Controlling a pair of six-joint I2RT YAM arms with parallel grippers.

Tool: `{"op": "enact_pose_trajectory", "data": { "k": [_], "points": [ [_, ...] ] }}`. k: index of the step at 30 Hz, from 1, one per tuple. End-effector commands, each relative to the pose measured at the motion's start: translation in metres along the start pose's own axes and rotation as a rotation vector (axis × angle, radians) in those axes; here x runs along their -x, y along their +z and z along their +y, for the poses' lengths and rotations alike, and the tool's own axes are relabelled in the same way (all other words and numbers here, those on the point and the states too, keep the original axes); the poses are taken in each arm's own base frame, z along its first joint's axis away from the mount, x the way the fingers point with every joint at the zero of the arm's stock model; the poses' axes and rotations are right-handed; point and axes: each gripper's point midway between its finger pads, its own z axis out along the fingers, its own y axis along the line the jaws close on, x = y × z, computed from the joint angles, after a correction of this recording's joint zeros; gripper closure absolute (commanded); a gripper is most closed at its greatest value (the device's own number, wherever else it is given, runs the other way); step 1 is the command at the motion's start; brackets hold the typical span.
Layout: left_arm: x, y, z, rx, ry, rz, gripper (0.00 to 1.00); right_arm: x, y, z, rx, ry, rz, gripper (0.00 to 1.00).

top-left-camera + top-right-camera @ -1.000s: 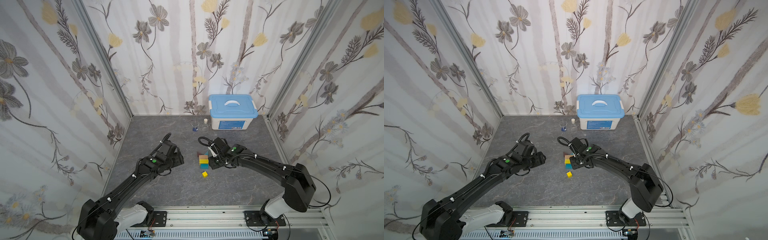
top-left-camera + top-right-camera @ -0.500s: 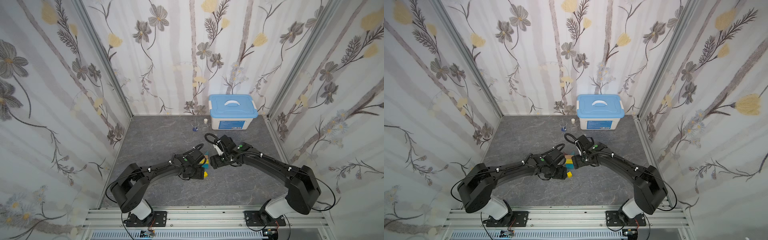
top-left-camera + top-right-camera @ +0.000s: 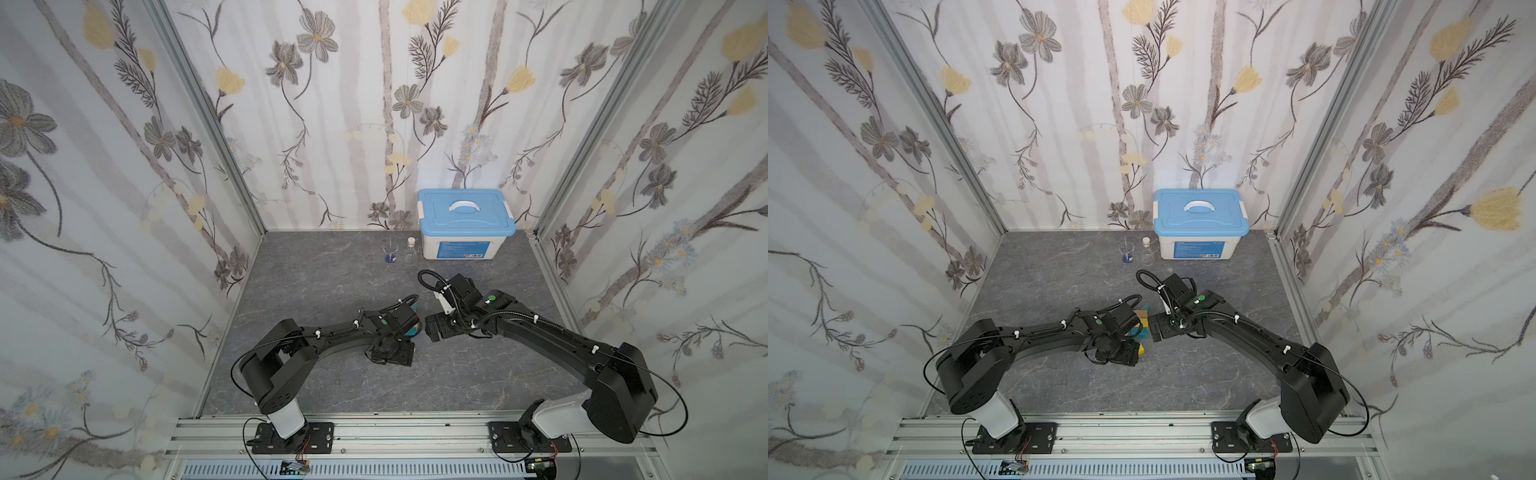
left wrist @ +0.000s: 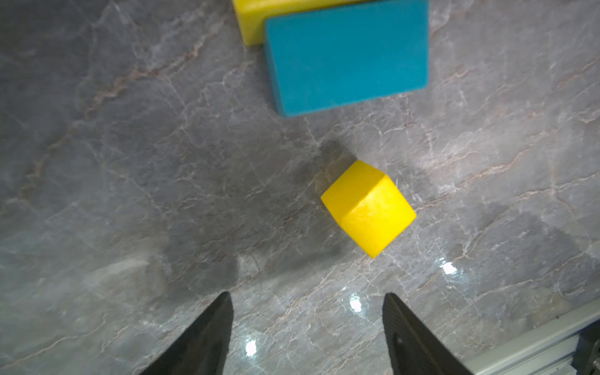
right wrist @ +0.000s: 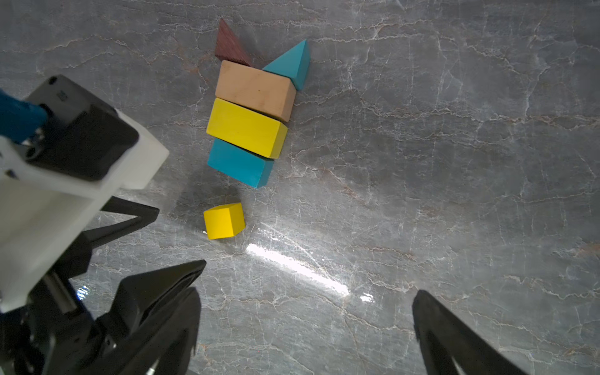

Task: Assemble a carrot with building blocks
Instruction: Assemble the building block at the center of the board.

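Note:
The carrot lies flat on the grey table, and the right wrist view shows it whole. A maroon triangle and a teal triangle sit at one end. A tan bar, a yellow bar and a teal bar touch in a row. The yellow cube lies apart from the teal bar, turned askew. My left gripper hovers open just short of the cube, with nothing between its fingers. My right gripper stands wide open and empty, to the right of the row.
A blue-lidded white box stands at the back wall. A glass beaker and a small stoppered flask are beside it. Patterned walls close in three sides. An aluminium rail runs along the front edge.
My left arm has swung in from the left side of the table to the yellow cube. My right gripper has drawn back a little from the block row and stands open.

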Motion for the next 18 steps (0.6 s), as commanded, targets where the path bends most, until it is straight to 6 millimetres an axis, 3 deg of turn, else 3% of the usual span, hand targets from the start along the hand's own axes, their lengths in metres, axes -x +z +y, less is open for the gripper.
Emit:
{"op": "enact_pose_trajectory", "data": {
  "k": [1,9,11,18],
  "points": [
    [0.0,-0.001,0.0,0.023,0.028,-0.001,0.23,-0.002,-0.003,-0.007,-0.023,0.024,-0.008,0.0],
    [0.007,0.008,0.012,0.122,0.015,0.004,0.2,-0.005,-0.009,-0.012,-0.028,0.046,-0.026,0.0],
    [0.01,0.007,0.015,0.15,0.013,-0.003,0.14,-0.004,-0.011,-0.012,-0.024,0.047,-0.031,0.0],
    [0.021,0.009,0.014,0.179,0.031,-0.02,0.1,-0.005,-0.012,-0.014,-0.026,0.051,-0.036,0.0]
  ]
}}
